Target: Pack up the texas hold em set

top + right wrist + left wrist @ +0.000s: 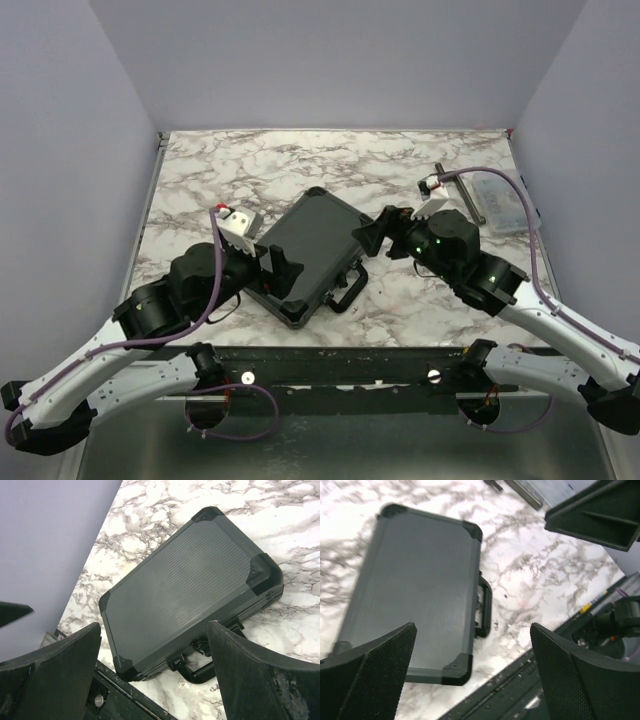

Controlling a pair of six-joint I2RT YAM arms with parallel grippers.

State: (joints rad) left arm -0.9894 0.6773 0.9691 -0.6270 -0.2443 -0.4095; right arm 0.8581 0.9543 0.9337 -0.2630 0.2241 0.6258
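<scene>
Black case closed, pincers wide

The left pincer is spread wide by the left side of the black case. The case lies flat and closed on the counter. The right pincer is spread wide by its right side

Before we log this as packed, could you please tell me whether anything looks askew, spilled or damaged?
Nothing looks spilled or damaged. The black ribbed hard case lies shut and flat on the marble table, merely turned diagonal to its edges.

Marble-patterned table; black case lies closed, flat, mid-table; clear plastic box and dark clamp far right.
</scene>
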